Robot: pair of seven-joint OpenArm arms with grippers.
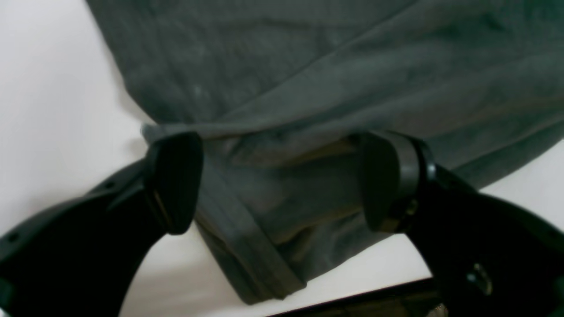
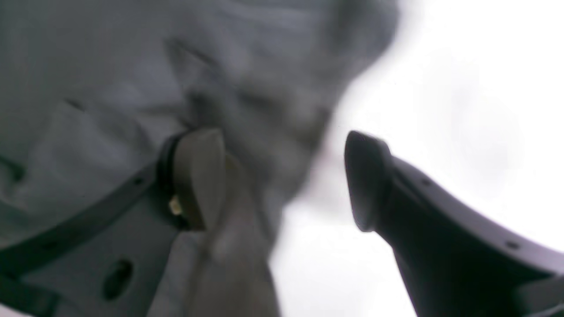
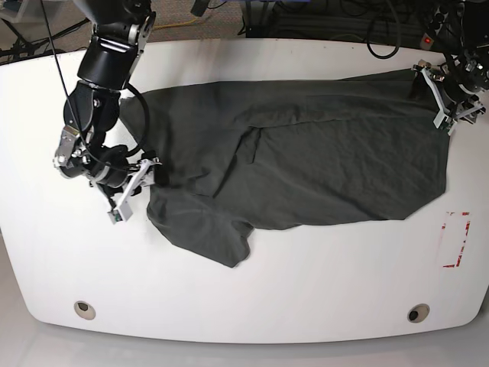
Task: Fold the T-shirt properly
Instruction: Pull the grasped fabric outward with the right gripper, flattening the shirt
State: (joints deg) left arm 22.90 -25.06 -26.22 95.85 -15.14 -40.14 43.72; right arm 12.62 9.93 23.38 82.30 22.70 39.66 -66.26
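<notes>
Both tools stand open, so nothing pins the shirt (image 3: 321, 164), which lies spread and wrinkled across the worktop (image 3: 252, 306). Your right tool (image 3: 136, 186) straddles its sleeve-side edge, your left tool (image 3: 452, 98) its far corner: each placed, I judge, to pinch an edge for folding.

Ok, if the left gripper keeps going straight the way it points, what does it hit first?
Most likely the T-shirt: the left gripper has open fingers straddling a folded, hemmed edge of it, with cloth directly ahead. Exact depth is unclear.
</notes>
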